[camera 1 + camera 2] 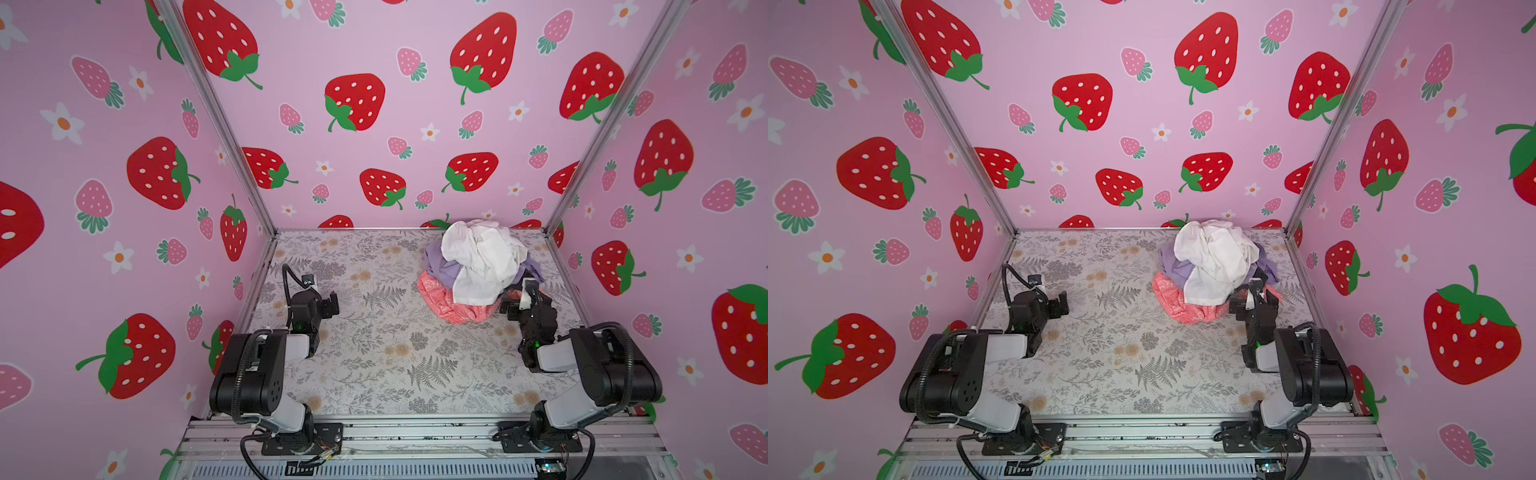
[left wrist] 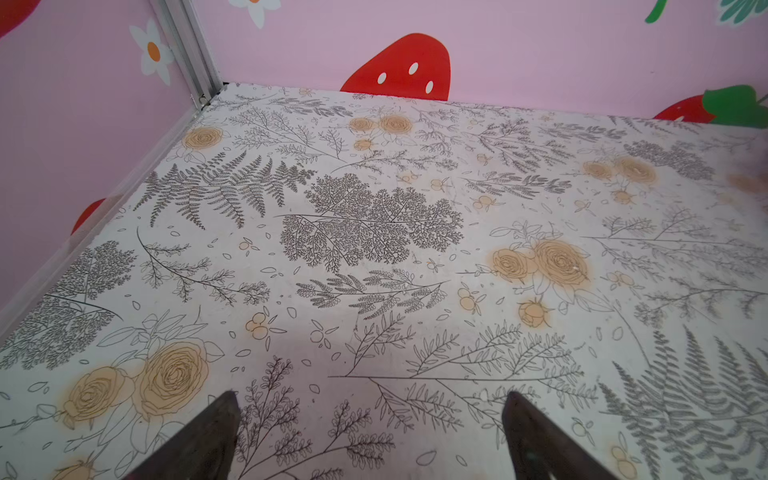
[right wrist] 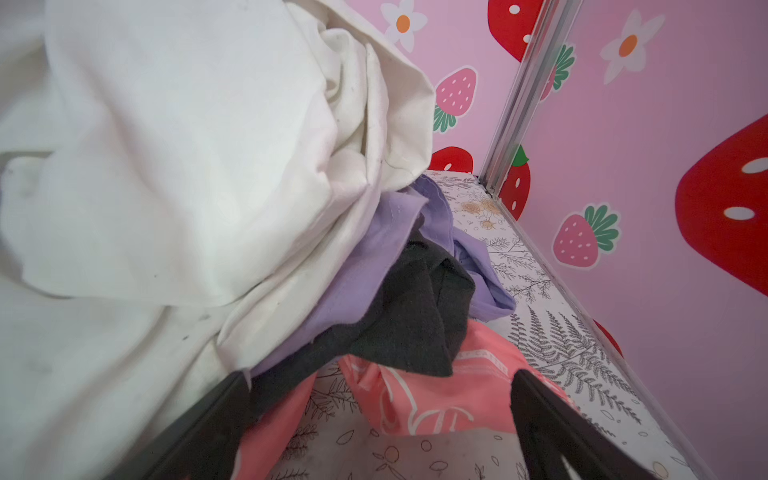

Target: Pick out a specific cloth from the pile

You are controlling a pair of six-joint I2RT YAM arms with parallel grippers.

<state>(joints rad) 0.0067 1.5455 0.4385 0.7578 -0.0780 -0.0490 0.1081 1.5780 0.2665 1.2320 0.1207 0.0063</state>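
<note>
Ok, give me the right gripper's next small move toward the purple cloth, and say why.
Probably nudge the right gripper forward and slightly up before closing. Its jaws stand open at the edge of the pile, but the black cloth and coral-pink cloth lie between them. The purple cloth shows just beyond, tucked under the white cloth.

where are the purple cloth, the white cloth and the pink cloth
purple cloth [image 1: 442, 268]: a top view, its exposed left fold
white cloth [image 1: 478, 253]: a top view, its crumpled middle
pink cloth [image 1: 434, 296]: a top view, its left part
</note>
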